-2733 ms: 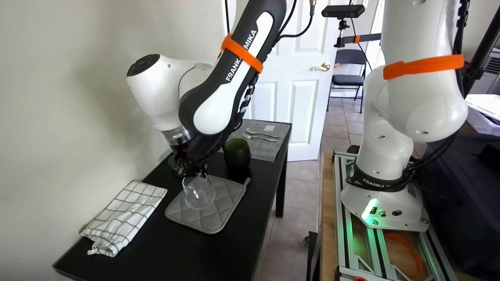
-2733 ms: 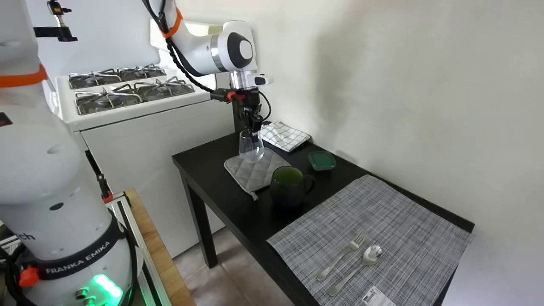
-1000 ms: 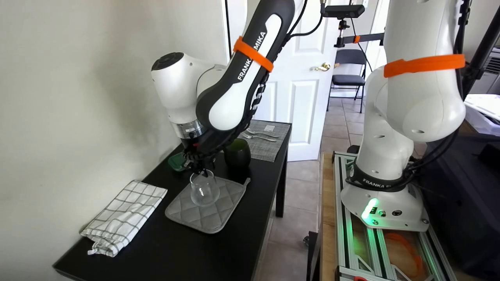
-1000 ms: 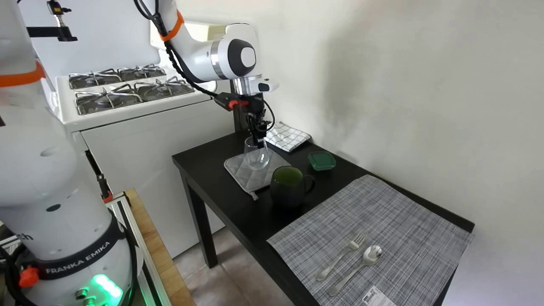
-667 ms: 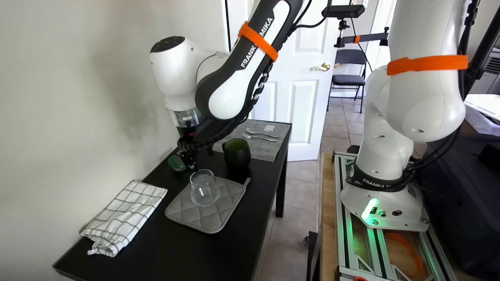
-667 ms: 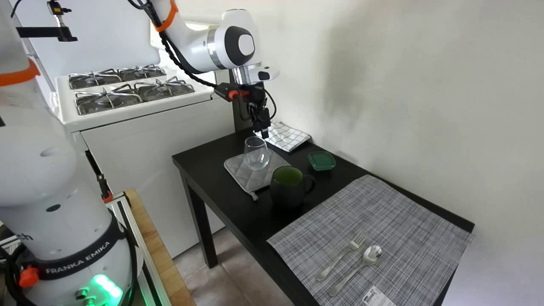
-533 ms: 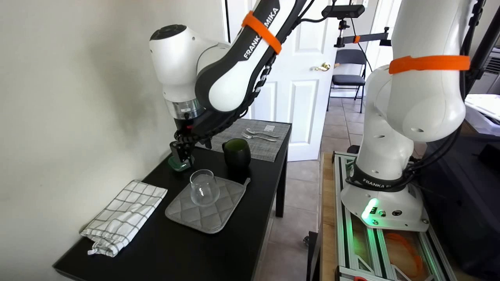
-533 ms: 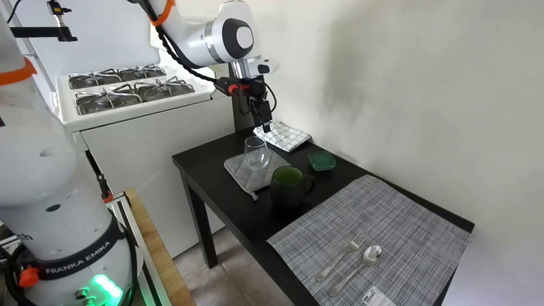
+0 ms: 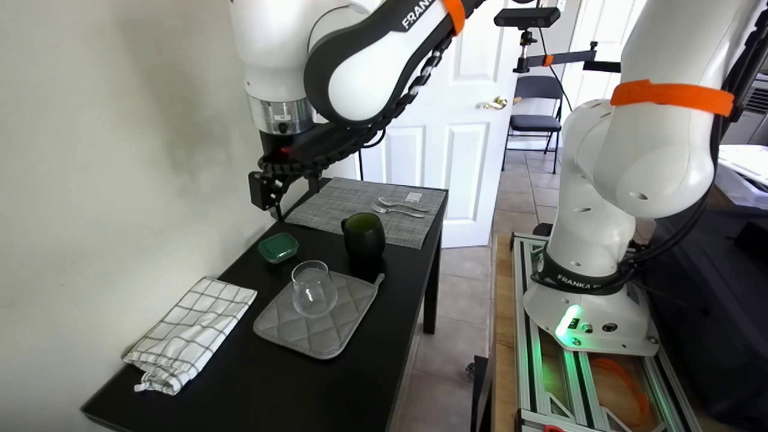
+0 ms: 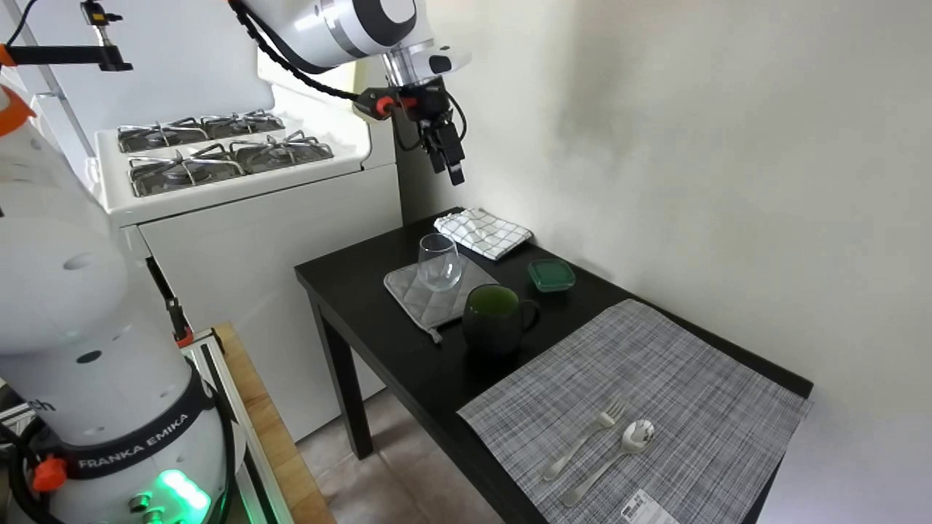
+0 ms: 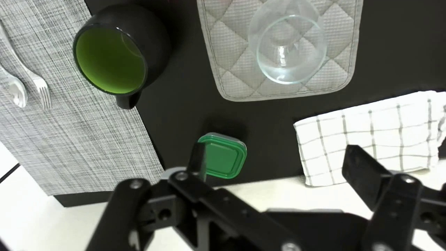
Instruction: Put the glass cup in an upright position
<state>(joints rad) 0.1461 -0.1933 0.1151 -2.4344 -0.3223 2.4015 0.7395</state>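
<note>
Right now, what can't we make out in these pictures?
Green-lidded container: wrist view, left side partly behind the claw.
Checked cloth: wrist view, cut off by the right edge, partly behind the claw.
Fork and spoon: handles cut off by the wrist view's left edge.
Quilted potholder: cut off by the wrist view's top edge.
White label: print too small to read in both exterior views.
</note>
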